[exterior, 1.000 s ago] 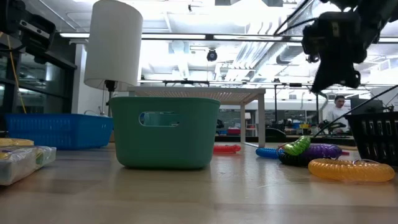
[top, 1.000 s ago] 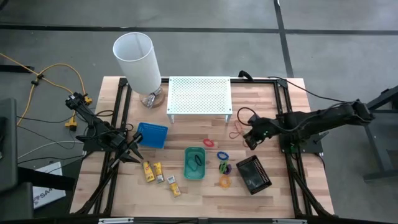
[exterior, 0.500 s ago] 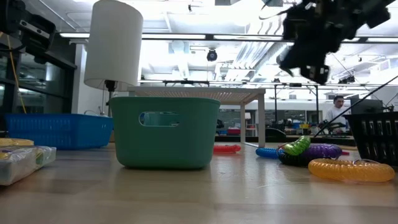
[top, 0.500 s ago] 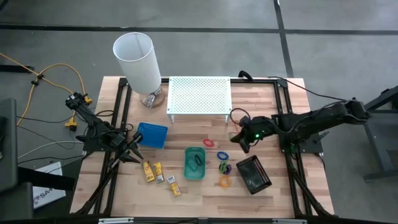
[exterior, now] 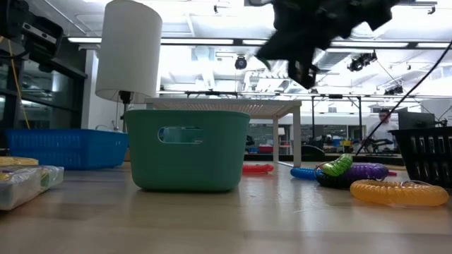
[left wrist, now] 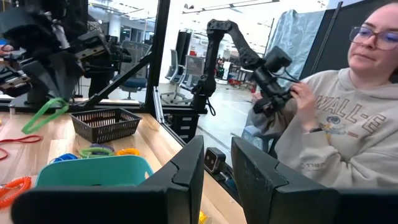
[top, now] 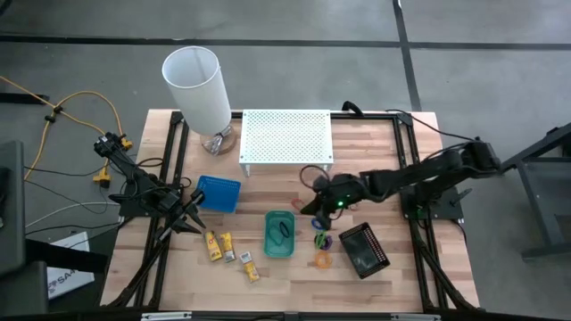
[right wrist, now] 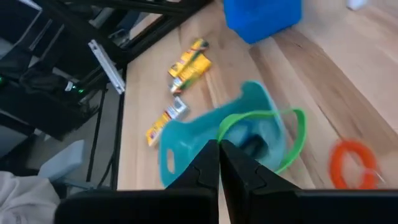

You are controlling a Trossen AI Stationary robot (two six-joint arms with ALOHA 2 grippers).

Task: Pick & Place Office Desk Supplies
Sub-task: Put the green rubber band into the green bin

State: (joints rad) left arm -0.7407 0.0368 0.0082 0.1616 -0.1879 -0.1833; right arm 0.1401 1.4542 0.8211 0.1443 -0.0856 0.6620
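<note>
Beside the green tray (top: pixel 279 234), right arm's fingers (right wrist: pixel 219 163) pinch a green ring (right wrist: pixel 261 138).

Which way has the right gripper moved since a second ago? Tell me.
Yes. The right gripper, shut on a green ring, has swung leftward, from beside the black tray toward the green tray.

Setting: robotics laboratory, open-plan hall.
Exposed ceiling ducts (exterior: pixel 212 28) and strip lighting overhead; a further robot arm (left wrist: pixel 233 46) stands on the floor beyond the wooden table (top: pixel 393 285); a seated person (left wrist: pixel 329 124) handles a control rig beside it.
</note>
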